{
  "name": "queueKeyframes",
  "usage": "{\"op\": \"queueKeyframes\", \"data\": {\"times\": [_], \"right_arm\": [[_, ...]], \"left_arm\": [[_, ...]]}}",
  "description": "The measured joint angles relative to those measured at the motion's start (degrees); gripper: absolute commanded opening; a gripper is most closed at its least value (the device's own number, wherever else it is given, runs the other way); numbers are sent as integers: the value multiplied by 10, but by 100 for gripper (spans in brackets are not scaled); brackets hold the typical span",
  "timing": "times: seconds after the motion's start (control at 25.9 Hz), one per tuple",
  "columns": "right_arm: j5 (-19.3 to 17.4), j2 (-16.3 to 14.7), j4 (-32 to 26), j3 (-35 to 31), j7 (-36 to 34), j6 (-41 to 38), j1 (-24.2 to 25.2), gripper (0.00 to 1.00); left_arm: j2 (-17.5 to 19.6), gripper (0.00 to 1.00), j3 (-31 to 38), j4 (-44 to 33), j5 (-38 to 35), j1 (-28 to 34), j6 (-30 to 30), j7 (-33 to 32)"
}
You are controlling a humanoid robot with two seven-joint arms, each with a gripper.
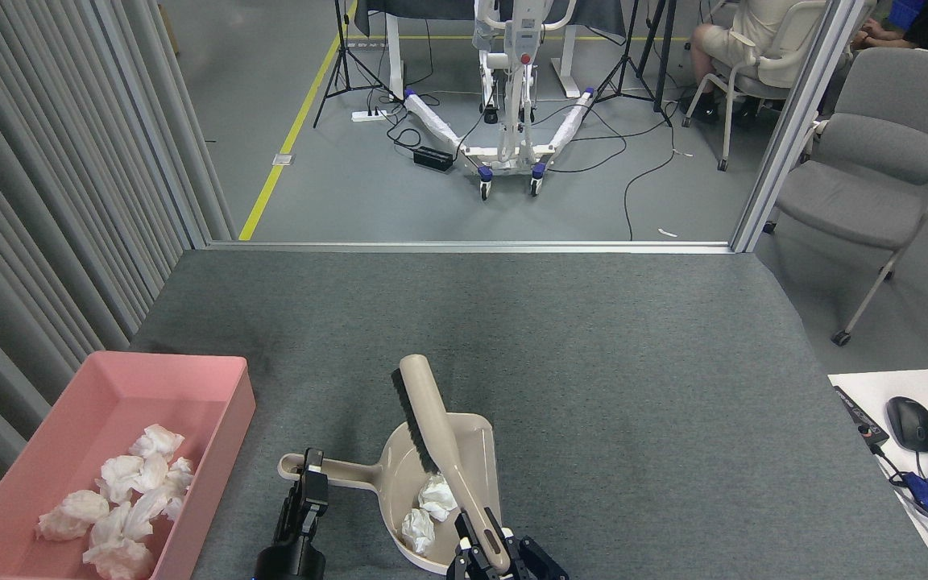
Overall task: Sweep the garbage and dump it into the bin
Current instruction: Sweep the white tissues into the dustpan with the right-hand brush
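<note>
With two white tissue wads (429,509) in the beige plastic dustpan (476,451), left gripper (308,477) clamping its handle, right gripper (504,560) clasping the brush (432,419): lift level toward the pink tray (214,379).

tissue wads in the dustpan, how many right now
2: one wad lies mid-pan beside the brush, the other nearer the curved side rim of the dustpan. The brush could hide another.

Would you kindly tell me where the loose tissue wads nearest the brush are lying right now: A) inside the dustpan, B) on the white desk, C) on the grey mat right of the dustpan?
A: two tissue wads lie inside the dustpan, just left of the brush.
</note>
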Motion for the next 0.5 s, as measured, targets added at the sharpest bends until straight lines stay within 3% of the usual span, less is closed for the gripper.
{"op": "queueKeyframes", "data": {"times": [0.15,0.5], "right_arm": [[-12,-21,-10,-46,0,-2,0,0],[-90,-106,18,-134,-2,-5,-21,0]], "left_arm": [[-2,10,0,0,0,0,0,0],[-1,9,0,-13,4,4,6,-3]]}}
